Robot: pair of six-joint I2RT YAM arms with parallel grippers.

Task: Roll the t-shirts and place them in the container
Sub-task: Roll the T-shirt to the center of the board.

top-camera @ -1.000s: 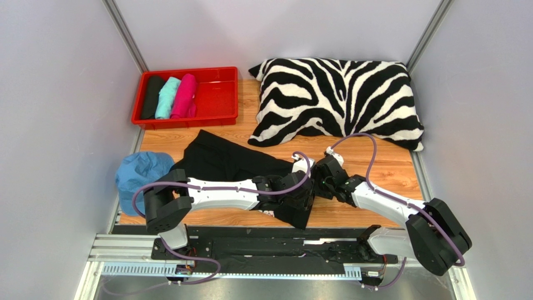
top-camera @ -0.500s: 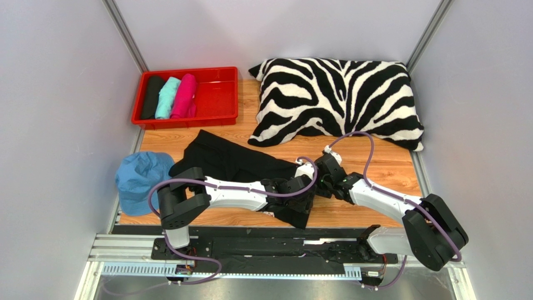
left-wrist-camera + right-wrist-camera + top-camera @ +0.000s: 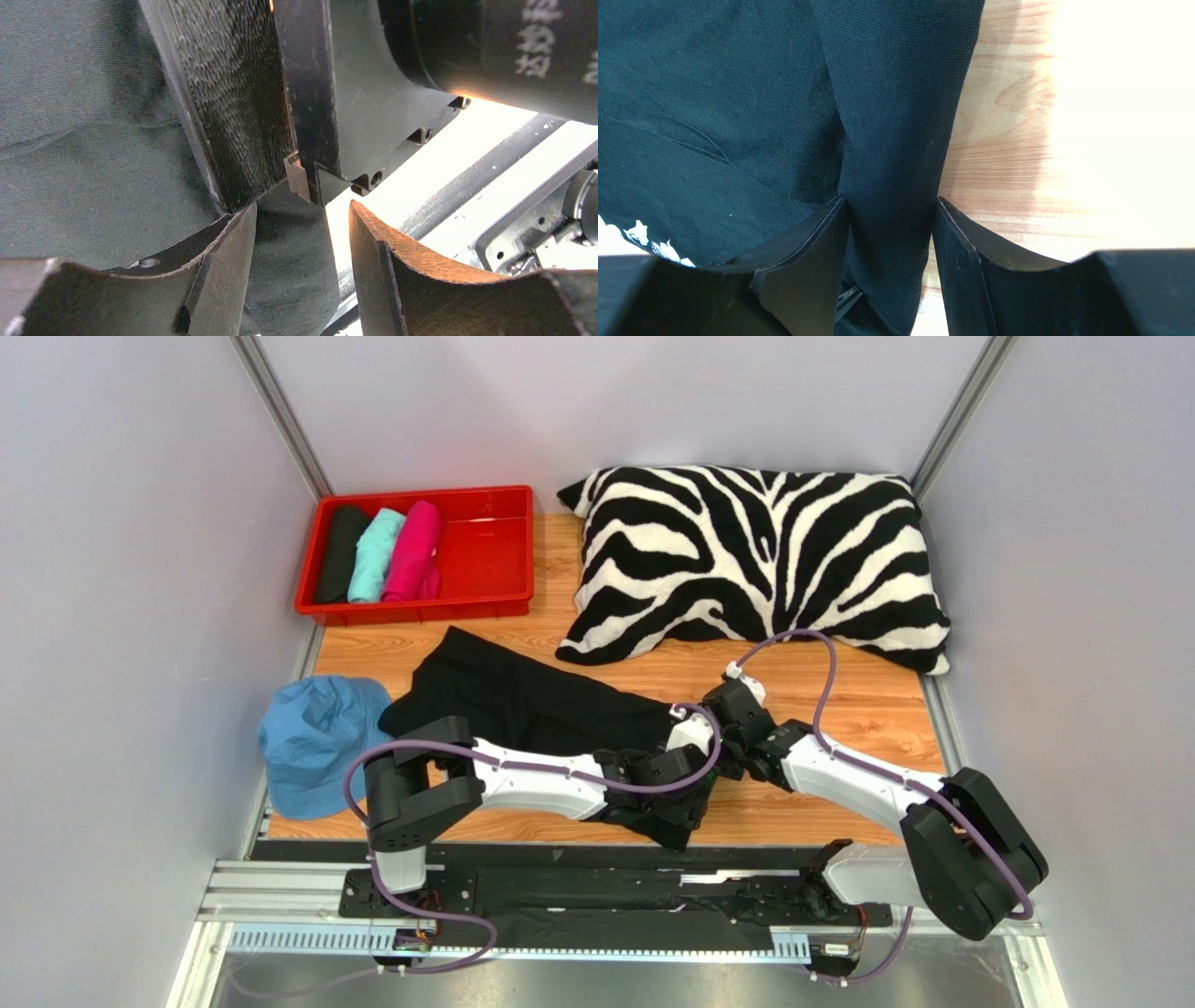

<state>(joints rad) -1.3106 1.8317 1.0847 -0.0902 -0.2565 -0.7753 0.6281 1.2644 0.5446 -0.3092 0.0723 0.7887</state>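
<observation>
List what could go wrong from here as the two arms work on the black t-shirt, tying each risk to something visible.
1. The left gripper is open, cloth loose between its fingers; only the right gripper pinches a fold of the black t-shirt, which may slump open.
2. The grippers sit almost touching in the left wrist view; they could collide.
3. The blue cap lies close beside the tee's left end and might get dragged.

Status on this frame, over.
Left pincer open over black t-shirt. Right pincer clamped on its fold. Three rolled tees in red tray. Pincers crowded together.
</observation>
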